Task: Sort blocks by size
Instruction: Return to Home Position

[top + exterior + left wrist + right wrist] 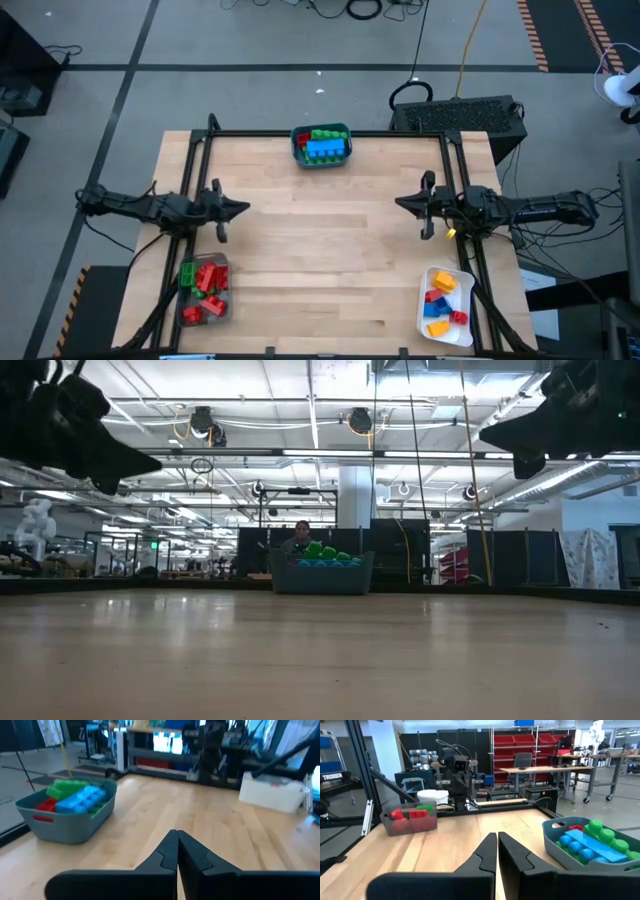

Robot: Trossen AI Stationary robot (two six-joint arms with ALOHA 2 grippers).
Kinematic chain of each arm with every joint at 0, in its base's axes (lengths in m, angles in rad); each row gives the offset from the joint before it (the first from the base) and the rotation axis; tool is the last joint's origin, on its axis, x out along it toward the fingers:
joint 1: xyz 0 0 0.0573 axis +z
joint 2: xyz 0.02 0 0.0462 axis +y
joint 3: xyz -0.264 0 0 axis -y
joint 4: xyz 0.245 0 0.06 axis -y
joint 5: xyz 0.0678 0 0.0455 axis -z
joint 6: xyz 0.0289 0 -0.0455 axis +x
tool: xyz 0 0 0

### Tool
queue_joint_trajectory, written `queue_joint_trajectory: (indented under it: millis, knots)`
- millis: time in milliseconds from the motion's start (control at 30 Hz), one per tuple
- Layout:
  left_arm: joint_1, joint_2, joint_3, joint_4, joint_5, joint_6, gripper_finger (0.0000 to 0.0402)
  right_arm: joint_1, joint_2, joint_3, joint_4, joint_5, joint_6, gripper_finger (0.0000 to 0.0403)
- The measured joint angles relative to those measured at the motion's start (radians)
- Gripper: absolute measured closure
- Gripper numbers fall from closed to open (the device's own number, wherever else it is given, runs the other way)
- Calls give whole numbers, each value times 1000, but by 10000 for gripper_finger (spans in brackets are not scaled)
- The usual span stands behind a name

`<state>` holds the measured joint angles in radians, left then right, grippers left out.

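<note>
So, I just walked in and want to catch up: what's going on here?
Nothing is being handled. Both arms hover at the table's sides, left pincer and right pincer shut and empty. The blocks lie in three containers: big blue and green in the teal bin at the far edge, red and green in the grey bin by the left arm, smaller mixed ones in the white tray by the right arm.
</note>
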<state>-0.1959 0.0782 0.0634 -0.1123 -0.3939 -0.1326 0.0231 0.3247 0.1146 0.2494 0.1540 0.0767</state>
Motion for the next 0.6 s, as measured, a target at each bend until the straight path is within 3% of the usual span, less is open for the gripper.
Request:
queue_joint_trajectory:
  millis: [133,600]
  knots:
    - [-1,-78,4,-21,4,21,395,0,-27,-1,-16,-2,7,403]
    - [-1,-78,10,-48,4,45,395,0,-179,-100,-16,-6,35,403]
